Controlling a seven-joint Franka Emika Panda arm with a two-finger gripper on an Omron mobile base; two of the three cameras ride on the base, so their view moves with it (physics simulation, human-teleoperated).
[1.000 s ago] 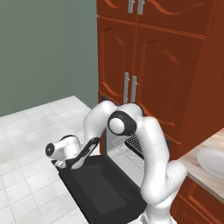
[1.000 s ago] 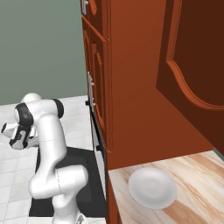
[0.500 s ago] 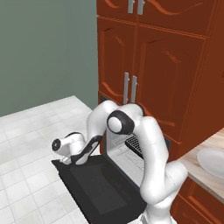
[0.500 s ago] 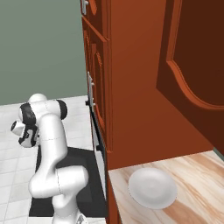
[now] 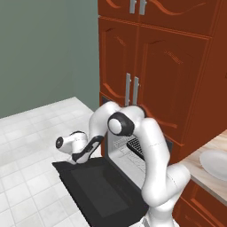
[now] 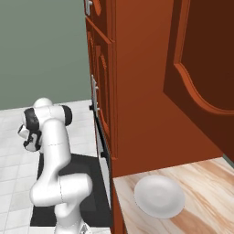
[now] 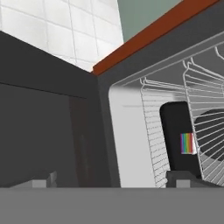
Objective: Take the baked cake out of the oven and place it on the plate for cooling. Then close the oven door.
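Oven (image 5: 128, 148) | door (image 5: 99, 188) down flat for access | gripper (image 5: 62, 142) wide, empty, above door | plate (image 6: 159, 196) waits on counter (image 6: 205, 183)

Black oven door (image 5: 99, 190), red-brown cabinets (image 5: 173, 75), white plate (image 6: 159, 195), pale wood-grain counter (image 6: 210, 192), white-tiled floor (image 5: 26, 133).

The white arm is bent at the elbow and reached down low; the end effector (image 5: 79, 158) is held open, empty.
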